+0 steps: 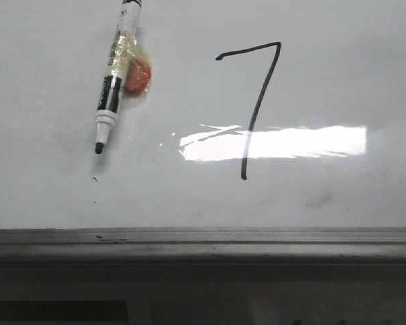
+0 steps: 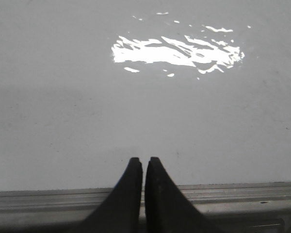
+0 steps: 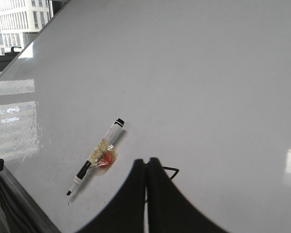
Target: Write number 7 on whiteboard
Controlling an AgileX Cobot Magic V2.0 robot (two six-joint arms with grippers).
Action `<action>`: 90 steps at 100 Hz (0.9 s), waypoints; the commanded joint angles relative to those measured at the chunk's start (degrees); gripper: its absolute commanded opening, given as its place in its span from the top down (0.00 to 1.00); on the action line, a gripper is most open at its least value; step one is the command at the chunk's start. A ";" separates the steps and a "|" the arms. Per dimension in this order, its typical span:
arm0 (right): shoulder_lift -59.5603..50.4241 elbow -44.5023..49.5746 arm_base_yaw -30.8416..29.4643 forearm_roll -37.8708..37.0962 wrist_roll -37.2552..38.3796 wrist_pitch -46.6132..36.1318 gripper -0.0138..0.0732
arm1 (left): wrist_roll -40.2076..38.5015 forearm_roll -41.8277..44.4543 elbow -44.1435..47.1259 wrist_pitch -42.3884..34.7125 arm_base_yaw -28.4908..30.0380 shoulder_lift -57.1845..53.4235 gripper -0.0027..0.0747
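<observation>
A black number 7 (image 1: 257, 101) is drawn on the whiteboard (image 1: 338, 74), its top bar at upper centre and its stem slanting down to the light reflection. An uncapped marker (image 1: 114, 88) wrapped in tape with a red blob lies flat on the board to the left of the 7. In the right wrist view my right gripper (image 3: 146, 161) is shut and empty above the board, covering most of the number 7 (image 3: 172, 171), with the marker (image 3: 98, 156) beside it. My left gripper (image 2: 143, 160) is shut and empty near the board's edge rail (image 2: 48, 198).
A grey metal rail (image 1: 203, 244) runs along the board's near edge. Bright light reflections (image 1: 284, 142) lie across the board. Tiny black specks (image 1: 94, 180) sit below the marker tip. Windows and a building (image 3: 19, 19) show beyond the board's far corner.
</observation>
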 commanded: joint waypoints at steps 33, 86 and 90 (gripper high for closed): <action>3.08 4.85 -0.20 -0.64 -0.18 5.33 0.91 | -0.48 -0.52 1.31 -2.34 0.09 -1.61 0.99; 16.69 12.35 -12.02 -63.81 65.66 -2.32 0.91 | -0.48 -0.52 1.31 -2.34 0.09 -1.61 0.99; 17.66 13.48 -16.00 -69.38 71.46 -1.15 0.91 | -0.48 -0.52 1.31 -2.34 0.09 -1.61 0.99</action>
